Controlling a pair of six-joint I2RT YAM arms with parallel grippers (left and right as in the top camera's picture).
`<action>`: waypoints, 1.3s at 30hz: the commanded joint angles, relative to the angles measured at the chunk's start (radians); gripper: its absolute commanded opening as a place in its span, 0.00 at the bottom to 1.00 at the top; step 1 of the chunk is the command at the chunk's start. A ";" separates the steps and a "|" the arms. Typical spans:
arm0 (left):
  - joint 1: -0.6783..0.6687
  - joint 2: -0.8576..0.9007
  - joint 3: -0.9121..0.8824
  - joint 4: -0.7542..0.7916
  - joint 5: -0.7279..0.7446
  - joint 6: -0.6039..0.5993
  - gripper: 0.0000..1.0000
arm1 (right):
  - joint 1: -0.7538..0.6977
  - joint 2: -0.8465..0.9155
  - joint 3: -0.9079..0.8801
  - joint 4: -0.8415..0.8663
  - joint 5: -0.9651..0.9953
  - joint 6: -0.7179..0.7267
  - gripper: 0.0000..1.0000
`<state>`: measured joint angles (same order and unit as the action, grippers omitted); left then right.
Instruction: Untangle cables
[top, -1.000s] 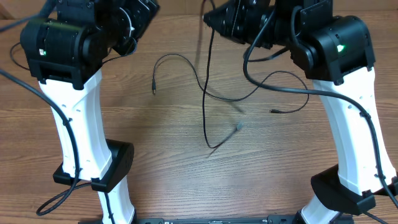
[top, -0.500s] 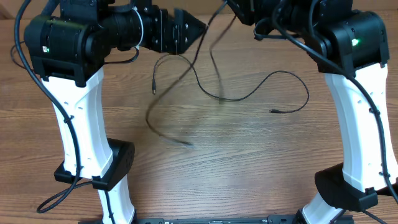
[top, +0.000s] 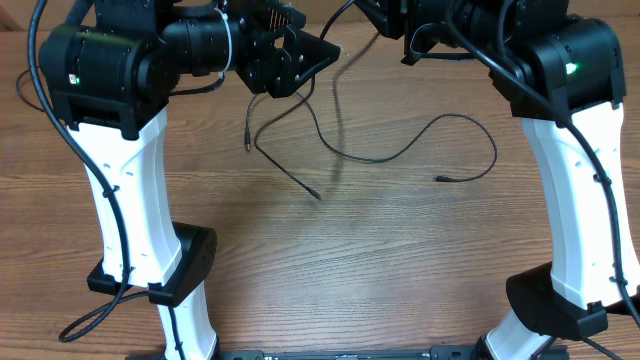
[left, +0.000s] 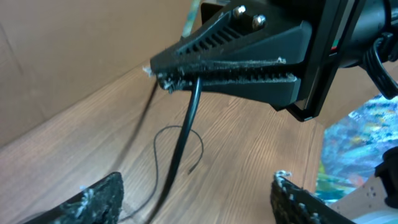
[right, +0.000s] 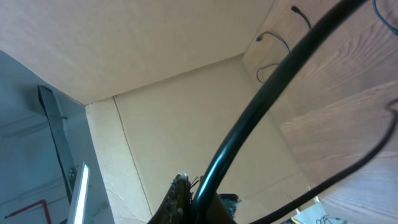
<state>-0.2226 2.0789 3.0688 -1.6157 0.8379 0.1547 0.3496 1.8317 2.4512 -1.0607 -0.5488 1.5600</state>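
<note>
Swinging since half a second ago, the free end of the hanging cable (top: 285, 166) has risen from the 7 o'clock side of the table (top: 400, 265) toward its centre, and the left gripper (top: 318, 52) has pushed a little farther toward 3 o'clock. A second ago that gripper was still drawn back near 11 o'clock.

The right gripper (left: 163, 76), up at 12 o'clock, has its fingers pressed together on this cable. The left wrist view shows the black cord pinched just behind the tips and dropping toward the wood. From there it runs down toward 7 o'clock, bends, and ends near the table's centre.

The left gripper's fingers stand apart with nothing clamped. The cord falls across the gap between them in its own view, touching neither.

A second cable (top: 460, 117) lies loose on the table. One plug points to 10 o'clock from the centre, the other sits toward 3 o'clock.
</note>
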 joint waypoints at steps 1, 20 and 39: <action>-0.008 0.012 0.001 0.015 0.020 0.029 0.70 | 0.004 -0.034 0.003 0.000 -0.046 0.011 0.04; -0.014 0.031 0.001 0.047 0.028 0.024 0.46 | 0.043 -0.034 0.003 0.004 -0.080 0.010 0.04; -0.013 0.031 0.001 0.055 0.028 0.002 0.14 | 0.044 -0.034 0.003 -0.019 -0.082 -0.023 0.04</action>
<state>-0.2295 2.1006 3.0688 -1.5696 0.8509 0.1581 0.3882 1.8317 2.4512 -1.0840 -0.6239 1.5509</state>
